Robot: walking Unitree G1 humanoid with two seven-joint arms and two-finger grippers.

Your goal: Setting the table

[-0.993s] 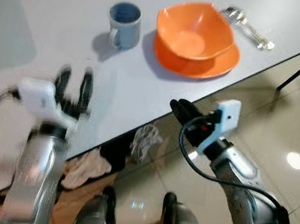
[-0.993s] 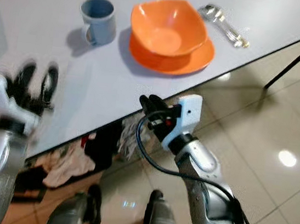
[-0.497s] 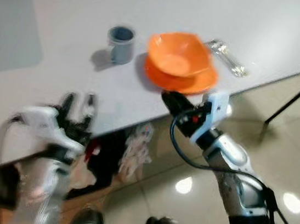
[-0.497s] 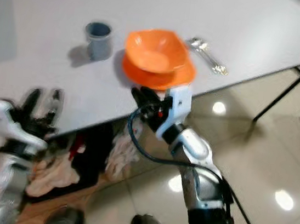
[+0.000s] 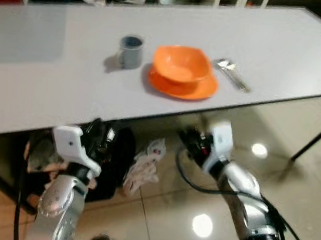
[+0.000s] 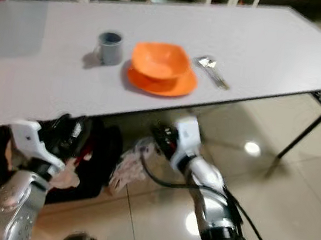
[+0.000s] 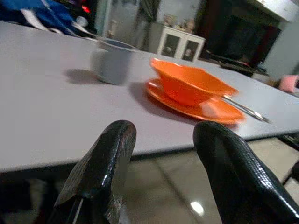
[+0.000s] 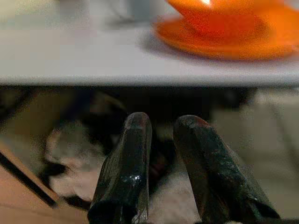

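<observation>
A: Where does the place setting stand?

B: On the white bench, toward its near edge: an orange bowl sits in an orange plate, a grey mug stands just left of them, and cutlery lies just to the right. The three groups are close together but apart.

A: And the arms?

B: Both are low, in front of the near edge and below the top. The left jaws are spread wide and empty, looking along the bench top at the mug and bowl. The right jaws are narrow, only a slim gap between the fingers, also empty, pointing under the edge toward the cloths heaped on the tiled floor.

A: So what worries you?

B: Mostly height. If either arm reaches forward from here, I judge it could knock the bench's edge or its underside instead of clearing the top. The plate lies near that edge, so a jolt might slide it, and the bowl resting loose in it could tip out.

A: Anything else?

B: The mug stands so close to the plate that wide jaws coming in for one could clip the other. And the cloths on the floor could snag a foot if the robot steps closer.
</observation>
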